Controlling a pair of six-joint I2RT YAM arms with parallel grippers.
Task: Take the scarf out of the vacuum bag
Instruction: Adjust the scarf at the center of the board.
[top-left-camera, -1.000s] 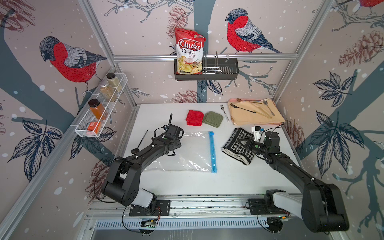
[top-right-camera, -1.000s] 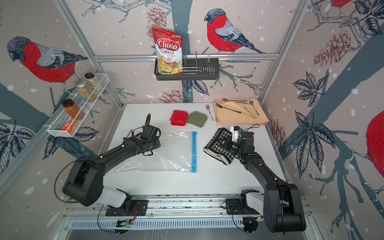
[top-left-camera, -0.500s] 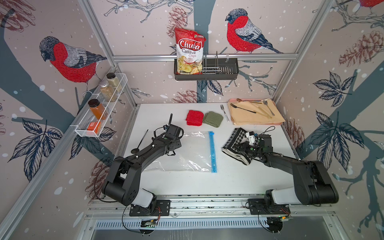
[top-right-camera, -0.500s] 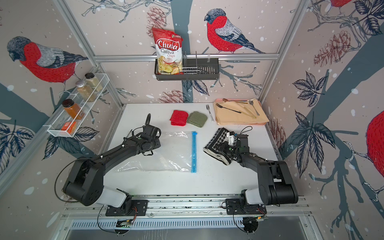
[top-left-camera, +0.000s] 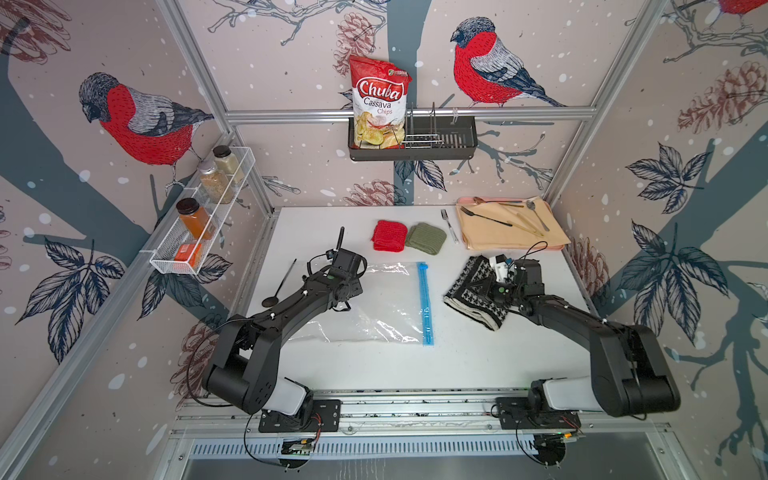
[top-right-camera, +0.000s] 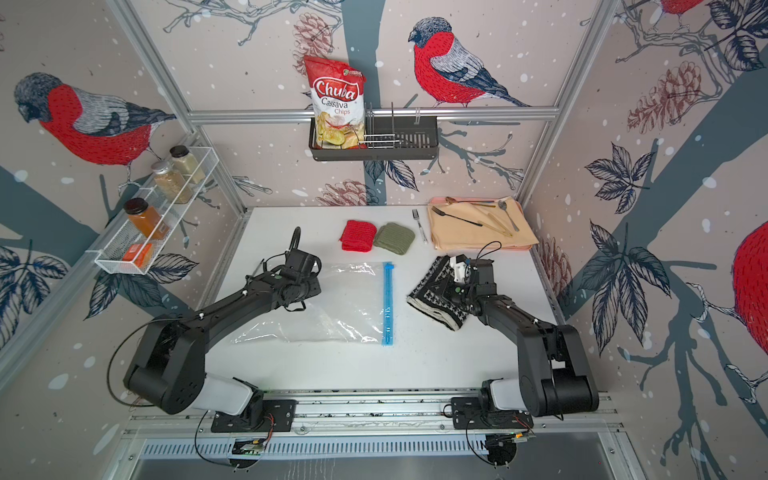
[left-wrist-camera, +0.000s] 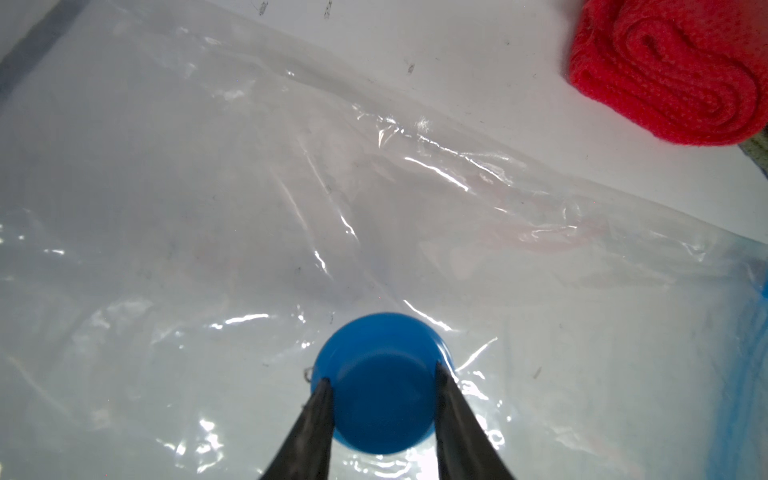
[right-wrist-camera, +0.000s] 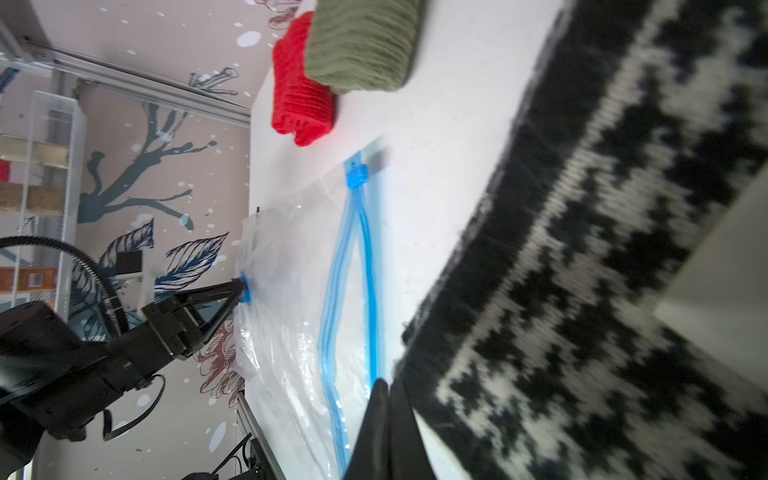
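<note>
Right wrist has rolled since a second ago and the scarf (top-left-camera: 473, 297) has not shifted noticeably; the left arm is unchanged. Scarf lies fully outside the vacuum bag (top-left-camera: 374, 307), past the zip strip (top-left-camera: 424, 303) on the right arm's side, long axis diagonal. Right gripper (right-wrist-camera: 385, 384) is closed, tips at the scarf's edge; can't tell if it pinches cloth. Left gripper (left-wrist-camera: 380, 376) clamps the valve cap (left-wrist-camera: 380, 407). Right arm is nearer.
</note>
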